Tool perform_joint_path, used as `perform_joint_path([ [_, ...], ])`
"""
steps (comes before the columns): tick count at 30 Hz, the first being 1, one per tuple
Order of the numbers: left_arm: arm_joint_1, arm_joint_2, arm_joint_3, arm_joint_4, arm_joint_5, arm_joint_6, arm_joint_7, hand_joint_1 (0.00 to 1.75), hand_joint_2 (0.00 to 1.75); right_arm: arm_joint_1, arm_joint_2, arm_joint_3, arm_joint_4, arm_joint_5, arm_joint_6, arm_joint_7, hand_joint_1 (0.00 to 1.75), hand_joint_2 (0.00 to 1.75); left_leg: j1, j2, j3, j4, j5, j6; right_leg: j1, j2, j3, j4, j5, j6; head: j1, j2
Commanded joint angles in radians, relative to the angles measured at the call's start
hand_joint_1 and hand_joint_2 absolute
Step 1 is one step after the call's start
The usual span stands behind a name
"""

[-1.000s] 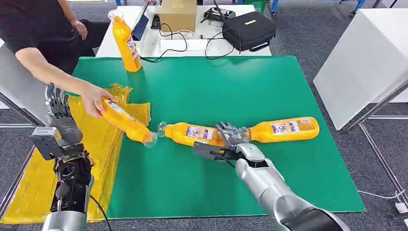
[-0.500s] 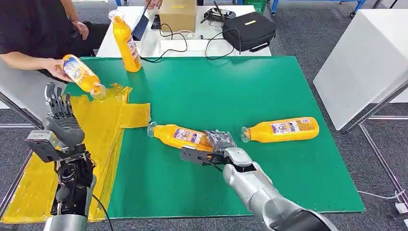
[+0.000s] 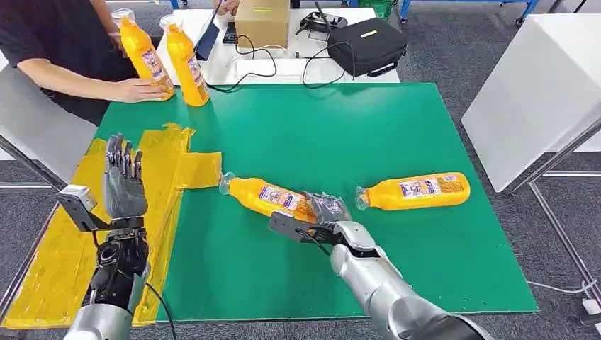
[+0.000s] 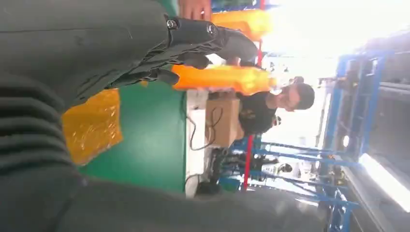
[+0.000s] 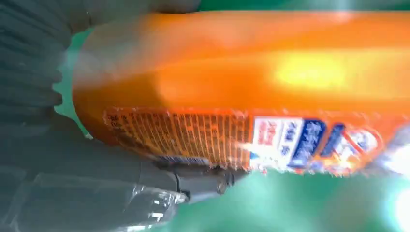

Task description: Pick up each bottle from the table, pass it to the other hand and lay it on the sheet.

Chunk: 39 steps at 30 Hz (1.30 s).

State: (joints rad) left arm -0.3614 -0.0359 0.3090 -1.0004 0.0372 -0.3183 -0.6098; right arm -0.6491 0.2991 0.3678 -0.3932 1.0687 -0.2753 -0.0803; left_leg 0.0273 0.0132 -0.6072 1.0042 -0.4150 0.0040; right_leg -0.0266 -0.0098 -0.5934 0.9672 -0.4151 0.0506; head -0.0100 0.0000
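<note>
Right hand (image 3: 327, 210) is clamped on your orange bottle (image 3: 273, 197), now dragged toward the yellow sheet (image 3: 152, 185) at the tabletop's left edge. Left hand (image 3: 124, 185) has lowered a little, fingers apart, ready for your handover; the person stood the other bottle (image 3: 145, 55) at the far-left corner.

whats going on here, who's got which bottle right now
The right robot hand grips the base of an orange bottle whose cap points toward the yellow sheet. The left robot hand is raised over that sheet, fingers apart, holding nothing. A second orange bottle lies on the green table to the right. At the far corner, a person's hand steadies one upright bottle beside another upright bottle.
</note>
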Motion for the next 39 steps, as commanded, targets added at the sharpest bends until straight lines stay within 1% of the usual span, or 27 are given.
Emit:
perform_joint_path([
  [1, -0.114, 0.048, 0.05, 0.344, 0.101, -0.151, 0.072, 0.0, 1.75, 0.032, -0.045, -0.139, -0.256, -0.093, 0.037, -0.097, 1.75, 1.75, -0.001, -0.002, 0.0, 0.0, 0.0, 0.001, 0.0, -0.001, 0.0, 0.001, -0.001, -0.002, 0.0, 0.0],
  [2, -0.105, 0.041, 0.049, 0.331, 0.105, -0.156, 0.075, 0.0, 1.75, 0.048, -0.042, -0.145, -0.312, -0.106, 0.027, -0.11, 1.75, 1.75, -0.001, -0.002, 0.0, 0.0, 0.0, 0.001, 0.0, -0.001, 0.0, 0.001, -0.001, -0.003, -0.001, 0.0],
  [4, -0.081, 0.029, 0.046, 0.29, 0.132, -0.177, 0.113, 0.0, 1.75, 0.093, -0.042, -0.133, -0.434, -0.122, 0.047, -0.108, 1.75, 1.75, -0.001, -0.003, 0.0, 0.0, 0.0, 0.001, 0.0, -0.002, 0.0, 0.001, -0.001, -0.003, 0.0, 0.0],
  [6, -0.071, 0.022, 0.037, 0.287, 0.164, -0.219, 0.148, 0.0, 1.75, 0.127, -0.036, -0.123, -0.511, -0.141, 0.048, -0.111, 1.75, 1.75, 0.0, -0.003, 0.001, 0.001, -0.001, 0.001, 0.0, -0.002, 0.001, 0.001, -0.002, -0.003, 0.0, 0.0],
  [7, -0.069, 0.019, 0.031, 0.292, 0.178, -0.248, 0.168, 0.0, 1.75, 0.135, -0.033, -0.122, -0.529, -0.15, 0.041, -0.116, 1.75, 1.75, 0.0, -0.003, 0.0, 0.0, -0.001, 0.001, 0.0, -0.001, 0.001, 0.001, -0.002, -0.003, 0.0, 0.0],
  [9, -0.062, 0.002, 0.014, 0.289, 0.181, -0.248, 0.177, 0.0, 1.75, 0.147, -0.029, -0.109, -0.555, -0.155, 0.041, -0.115, 1.75, 1.75, 0.0, -0.002, 0.0, 0.0, -0.001, 0.001, 0.0, -0.001, 0.0, 0.0, -0.002, -0.003, 0.0, 0.0],
  [11, -0.062, 0.002, 0.014, 0.289, 0.181, -0.248, 0.177, 0.0, 1.75, 0.147, -0.029, -0.109, -0.555, -0.155, 0.041, -0.115, 1.75, 1.75, 0.0, -0.002, -0.001, 0.0, 0.0, 0.001, 0.0, -0.001, -0.001, 0.0, -0.001, -0.002, 0.0, 0.0],
  [14, -0.061, 0.001, -0.018, 0.288, 0.206, -0.282, 0.196, 0.0, 1.75, 0.142, -0.033, -0.097, -0.542, -0.176, 0.04, -0.116, 1.75, 1.75, 0.0, -0.003, -0.001, 0.0, 0.0, 0.001, 0.0, -0.001, -0.001, 0.001, -0.001, -0.003, 0.0, 0.0],
  [18, -0.053, -0.065, -0.102, 0.256, 0.23, -0.336, 0.235, 0.0, 1.75, 0.136, -0.002, -0.077, -0.523, -0.191, 0.049, -0.112, 1.75, 1.75, -0.001, -0.005, 0.0, 0.001, -0.001, 0.002, 0.0, -0.003, 0.001, 0.001, -0.003, -0.004, 0.0, 0.0],
  [19, -0.055, -0.075, -0.123, 0.253, 0.247, -0.35, 0.256, 0.0, 1.75, 0.132, 0.005, -0.07, -0.507, -0.192, 0.049, -0.11, 1.75, 1.75, -0.001, -0.004, -0.003, 0.0, 0.0, 0.001, 0.0, -0.002, -0.002, 0.001, -0.001, -0.002, 0.0, 0.0],
  [20, -0.052, -0.083, -0.147, 0.244, 0.261, -0.358, 0.269, 0.0, 1.75, 0.127, 0.013, -0.061, -0.487, -0.191, 0.047, -0.109, 1.75, 1.75, -0.001, -0.005, -0.001, 0.001, -0.001, 0.001, 0.0, -0.003, 0.0, 0.001, -0.002, -0.003, -0.001, 0.0],
  [22, -0.032, -0.097, -0.215, 0.202, 0.293, -0.351, 0.281, 0.0, 1.75, 0.12, 0.037, -0.05, -0.427, -0.206, 0.026, -0.125, 1.75, 1.75, -0.001, -0.003, -0.002, 0.0, 0.0, 0.001, 0.0, -0.002, -0.002, 0.0, -0.001, -0.002, 0.0, 0.0],
  [24, -0.004, -0.099, -0.279, 0.157, 0.333, -0.339, 0.289, 0.0, 1.75, 0.114, 0.05, -0.029, -0.374, -0.222, 0.009, -0.134, 1.75, 1.75, -0.001, -0.002, -0.001, 0.0, -0.001, 0.001, 0.0, 0.0, 0.0, 0.001, -0.002, -0.003, 0.0, 0.0],
  [26, 0.012, -0.099, -0.314, 0.134, 0.354, -0.336, 0.292, 0.0, 1.75, 0.105, 0.05, 0.001, -0.336, -0.25, -0.002, -0.137, 1.75, 1.75, 0.0, -0.001, -0.002, 0.0, -0.001, 0.001, 0.0, 0.001, -0.001, 0.0, -0.001, -0.002, 0.0, 0.0],
  [29, 0.018, -0.101, -0.331, 0.119, 0.354, -0.328, 0.29, 0.0, 1.75, 0.097, 0.05, 0.028, -0.318, -0.277, -0.006, -0.136, 1.75, 1.75, 0.0, -0.001, -0.001, 0.0, -0.001, 0.0, 0.0, 0.0, -0.001, 0.0, -0.001, -0.003, 0.0, 0.0],
  [30, 0.01, -0.096, -0.339, 0.123, 0.363, -0.315, 0.285, 0.0, 1.75, 0.087, 0.05, 0.069, -0.297, -0.308, -0.012, -0.134, 1.75, 1.75, 0.0, -0.002, -0.001, 0.0, -0.001, 0.001, 0.0, -0.001, 0.0, 0.0, -0.002, -0.003, -0.001, 0.0],
  [33, -0.019, -0.08, -0.346, 0.15, 0.388, -0.307, 0.278, 0.0, 1.75, 0.082, 0.05, 0.136, -0.274, -0.357, -0.034, -0.131, 1.75, 1.75, 0.0, -0.001, 0.001, 0.001, -0.002, 0.002, 0.0, 0.001, 0.001, 0.001, -0.002, -0.004, 0.0, 0.0],
  [34, -0.023, -0.077, -0.346, 0.154, 0.391, -0.309, 0.278, 0.0, 1.75, 0.082, 0.05, 0.144, -0.272, -0.362, -0.039, -0.129, 1.75, 1.75, 0.0, 0.0, -0.003, 0.0, 0.0, 0.001, 0.0, 0.001, -0.003, 0.0, 0.0, -0.002, 0.0, 0.0],
  [36, -0.036, -0.068, -0.343, 0.169, 0.404, -0.309, 0.272, 0.0, 1.75, 0.084, 0.05, 0.197, -0.257, -0.392, -0.036, -0.119, 1.75, 1.75, 0.0, -0.001, -0.001, 0.001, -0.002, 0.001, 0.001, 0.001, 0.0, 0.001, -0.002, -0.004, 0.0, 0.0],
  [39, -0.044, -0.061, -0.345, 0.183, 0.41, -0.313, 0.269, 0.0, 1.75, 0.086, 0.05, 0.261, -0.233, -0.439, -0.051, -0.107, 1.75, 1.75, 0.0, -0.001, -0.003, 0.0, 0.0, 0.0, 0.001, 0.0, -0.002, 0.0, -0.001, -0.003, 0.0, 0.0],
])
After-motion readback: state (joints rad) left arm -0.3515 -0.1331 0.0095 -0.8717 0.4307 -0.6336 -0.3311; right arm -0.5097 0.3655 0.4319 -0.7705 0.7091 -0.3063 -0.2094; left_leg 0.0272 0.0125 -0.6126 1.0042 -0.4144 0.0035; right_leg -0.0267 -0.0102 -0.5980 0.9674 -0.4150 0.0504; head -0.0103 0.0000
